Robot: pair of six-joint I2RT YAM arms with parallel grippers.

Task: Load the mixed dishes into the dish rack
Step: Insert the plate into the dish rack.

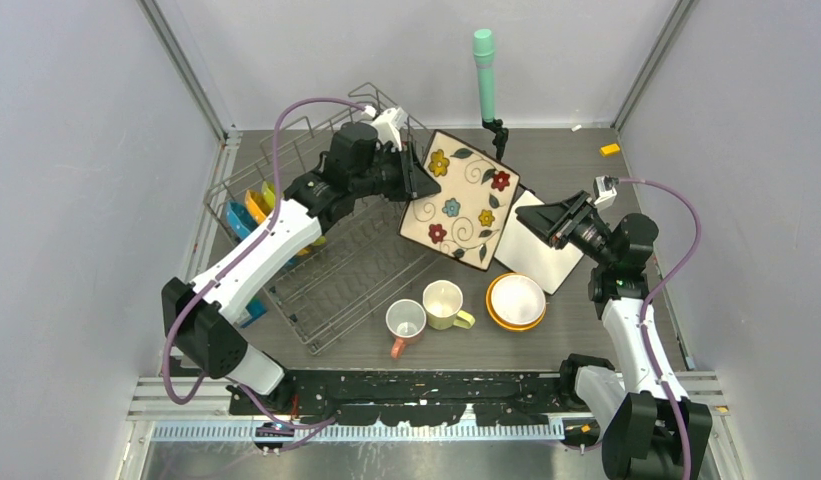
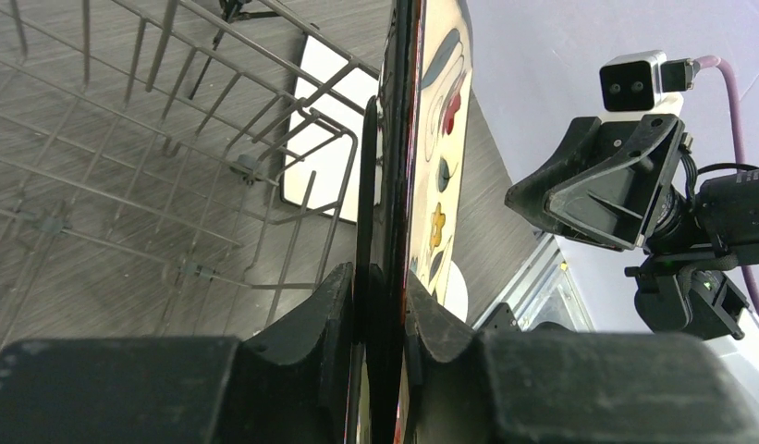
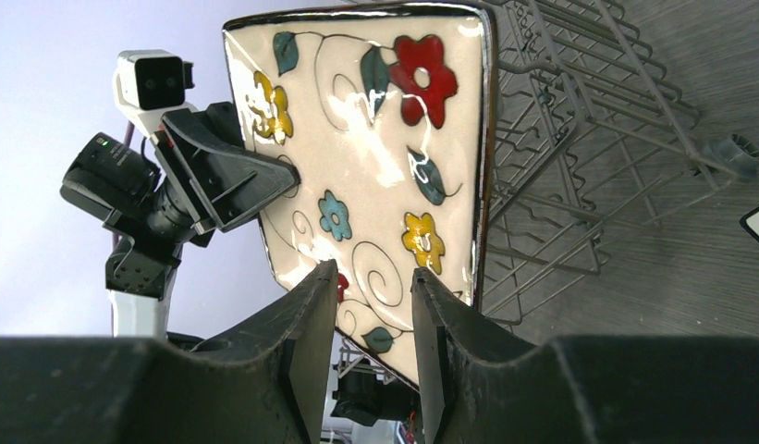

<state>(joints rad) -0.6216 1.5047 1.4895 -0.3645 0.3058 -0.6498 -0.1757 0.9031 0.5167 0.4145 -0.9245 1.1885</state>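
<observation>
Left gripper [image 2: 385,287]: shut tight on the left rim of the floral plate [image 1: 464,200], one jaw on each face.
Floral plate: held in the air and tilted, with its painted face turned up and toward my right arm. It is just off the rack's right end and not yet among the tines.
Right gripper [image 3: 368,301]: jaws partly apart with nothing in them. It sits near the plate's right edge without touching it.
Key relation: the rack [image 1: 336,270] lies to the plate's left, under my left arm, so that arm is the nearer one. I judge the plate must go in on edge, its flat face in line with a tine row.
Rack contents: a blue plate [image 1: 236,218], an orange plate [image 1: 254,205] and a yellow plate [image 1: 269,193] stand upright at its left end.
Table [image 1: 586,170]: a white plate [image 1: 534,260], a pink mug [image 1: 406,322], a yellow mug [image 1: 444,303] and stacked bowls [image 1: 516,300], white inside orange.
</observation>
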